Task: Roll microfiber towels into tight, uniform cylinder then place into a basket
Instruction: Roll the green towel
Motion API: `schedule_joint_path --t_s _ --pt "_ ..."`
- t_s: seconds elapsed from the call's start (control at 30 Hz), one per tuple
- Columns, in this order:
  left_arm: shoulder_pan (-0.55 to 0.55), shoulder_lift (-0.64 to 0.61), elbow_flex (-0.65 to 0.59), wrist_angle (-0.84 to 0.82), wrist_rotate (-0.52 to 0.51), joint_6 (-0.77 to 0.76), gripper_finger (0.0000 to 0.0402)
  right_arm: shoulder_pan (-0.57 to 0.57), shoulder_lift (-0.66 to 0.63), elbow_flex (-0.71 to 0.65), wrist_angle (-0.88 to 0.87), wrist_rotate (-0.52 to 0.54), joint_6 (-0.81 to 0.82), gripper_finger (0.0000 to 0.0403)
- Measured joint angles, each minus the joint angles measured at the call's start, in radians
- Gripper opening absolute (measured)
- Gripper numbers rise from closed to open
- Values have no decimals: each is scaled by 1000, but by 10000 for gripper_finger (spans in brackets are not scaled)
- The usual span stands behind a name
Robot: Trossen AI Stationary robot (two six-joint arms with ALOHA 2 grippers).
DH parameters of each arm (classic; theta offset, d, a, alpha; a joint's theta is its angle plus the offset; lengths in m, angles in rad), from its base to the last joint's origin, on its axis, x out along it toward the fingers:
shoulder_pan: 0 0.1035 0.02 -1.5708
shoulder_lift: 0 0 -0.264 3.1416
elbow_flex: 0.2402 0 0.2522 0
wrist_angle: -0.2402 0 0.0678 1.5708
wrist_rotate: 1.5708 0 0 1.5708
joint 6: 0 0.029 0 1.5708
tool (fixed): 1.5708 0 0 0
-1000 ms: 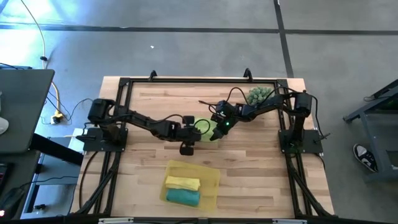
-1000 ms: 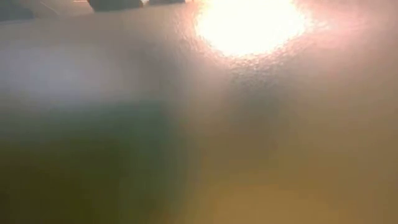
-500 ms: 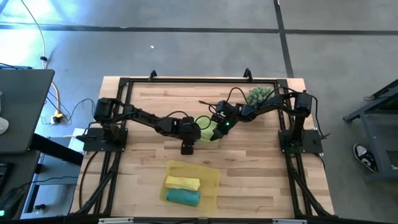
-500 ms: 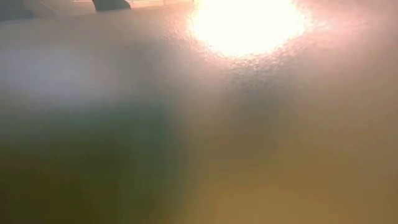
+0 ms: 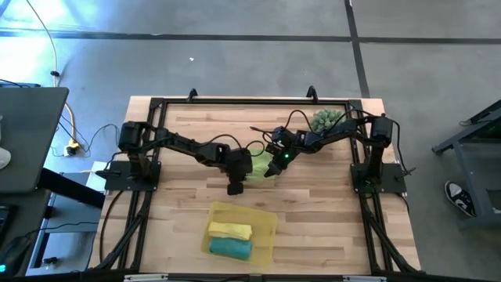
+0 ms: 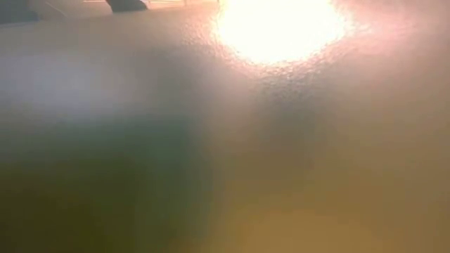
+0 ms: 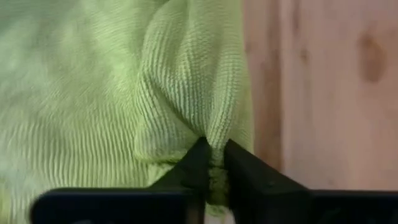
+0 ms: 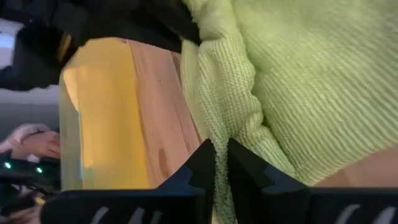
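The lime green towel point(image 5: 259, 161) lies bunched on the wooden table point(image 5: 188, 133) near its middle. My left gripper point(image 5: 246, 165) is at the towel's left side and my right gripper point(image 5: 271, 167) at its right side; each is shut on it. The yellow basket point(image 5: 264, 223) stands near the table's front edge. In it lie a rolled yellow towel point(image 5: 229, 229) and a rolled teal towel point(image 5: 230, 247), side by side. The low view is a blur of glare. My left gripper point(image 7: 213, 154) pinches a raised fold of the lime towel point(image 7: 214, 132) between its two fingertips, slanting down from the table's left. The cloth puckers toward the fingers. My right gripper point(image 8: 219, 154) pinches a ridge of the same towel point(image 8: 227, 127) between its fingertips, slanting down from the right.
A round green spiky thing sits at the far right by the right arm. The black frame rails point(image 5: 250, 100) run along the table's edges. In the right wrist view the basket point(image 8: 102, 118) and the left arm point(image 8: 124, 18) show beyond the towel.
My left gripper has moved toward the table's front and down onto the left side of the lime towel, rolling its wrist as it went, and now covers part of the cloth. My right gripper has kept still.
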Motion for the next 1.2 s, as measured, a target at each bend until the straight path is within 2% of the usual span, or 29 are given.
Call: schedule_joint_path --t_s 0.1,0.33,0.5,0.6,0.73,0.87,1.0,1.1,1.2 --pt "27 2 -2 0 89 -7 9 0 0 0 3 6 -63 30" --pt "82 4 -3 -8 197 -14 4 -14 -65 -9 -46 21 -239 83" --pt "111 3 -4 -33 216 -17 4 -7 -199 -3 -119 78 -531 126" --pt "128 3 -5 -40 224 -17 4 61 -265 -4 -181 179 -737 132" --pt "148 3 -5 -48 235 -18 4 209 -302 -13 -201 409 -945 129" --pt "157 3 -5 -47 235 -18 4 333 -278 -13 -173 663 -995 127" --pt "158 2 -6 -42 224 -18 4 379 -255 -13 -149 864 -993 149" --pt "158 2 -6 -42 224 -21 4 381 -252 -13 -138 888 -963 183" --pt "158 2 -6 -44 221 -33 4 388 -250 -13 -145 855 -928 213"
